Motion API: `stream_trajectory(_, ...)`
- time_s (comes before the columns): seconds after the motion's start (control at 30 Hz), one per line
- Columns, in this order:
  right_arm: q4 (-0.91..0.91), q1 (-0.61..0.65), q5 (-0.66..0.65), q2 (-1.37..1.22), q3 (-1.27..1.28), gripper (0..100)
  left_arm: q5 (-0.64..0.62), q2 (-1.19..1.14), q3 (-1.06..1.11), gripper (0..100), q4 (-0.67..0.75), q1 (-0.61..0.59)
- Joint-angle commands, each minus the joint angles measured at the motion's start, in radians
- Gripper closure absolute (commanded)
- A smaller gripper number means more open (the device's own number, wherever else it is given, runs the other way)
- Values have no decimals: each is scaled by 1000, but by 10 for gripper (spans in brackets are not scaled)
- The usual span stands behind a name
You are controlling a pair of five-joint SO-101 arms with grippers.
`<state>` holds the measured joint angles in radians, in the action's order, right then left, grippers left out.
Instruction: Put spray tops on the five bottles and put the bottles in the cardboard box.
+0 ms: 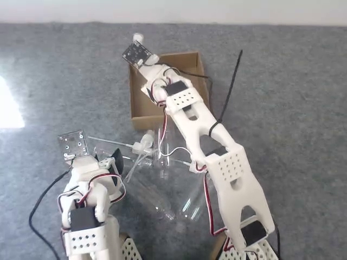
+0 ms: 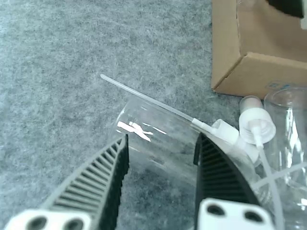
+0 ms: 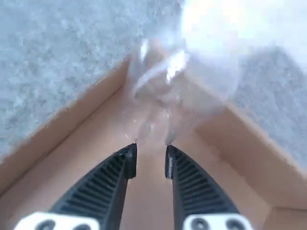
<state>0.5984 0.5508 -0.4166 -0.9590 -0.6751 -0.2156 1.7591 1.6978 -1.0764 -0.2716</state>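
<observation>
A clear bottle [image 2: 163, 136] lies on the grey carpet, and my left gripper [image 2: 160, 143] stands open with one finger on each side of it. A white spray top [image 2: 225, 132] with a long dip tube rests across this bottle. In the high view the left gripper [image 1: 111, 162] is beside several clear bottles [image 1: 157, 189]. My right gripper [image 3: 149, 151] is down inside the cardboard box [image 3: 72, 124], with its fingers nearly shut close to another clear bottle [image 3: 172, 91] that leans into the box's corner. Seen from above, the right arm covers much of the box [image 1: 138, 105].
A second spray top [image 2: 256, 124] and another clear bottle [image 2: 288, 120] lie next to the box's corner [image 2: 249, 52]. A black cable [image 1: 230, 89] runs along the right arm. Open carpet stretches to the left and right of the arms.
</observation>
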Motion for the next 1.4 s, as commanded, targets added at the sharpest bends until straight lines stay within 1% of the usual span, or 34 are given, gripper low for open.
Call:
stream_trajectory(0.0,-61,-18,-15,24,-18,925,-12,11,-8,790,-5,0)
stream_trajectory(0.2,-47,-18,-14,27,-18,925,-12,11,-8,790,-5,0)
stream_trajectory(0.4,85,-10,-9,102,-21,924,-12,11,-8,790,-5,0)
stream_trajectory(0.57,154,-16,-9,159,-21,921,-12,11,-8,790,-5,0)
stream_trajectory(0.83,320,8,-8,272,-21,921,-12,11,-8,790,-5,0)
stream_trajectory(1.0,475,36,-8,383,-21,921,-12,11,-8,790,-5,0)
stream_trajectory(1.23,581,36,-8,490,-18,921,-12,11,-8,790,-5,0)
stream_trajectory(1.37,691,33,-8,550,-20,921,-12,11,-8,790,-5,0)
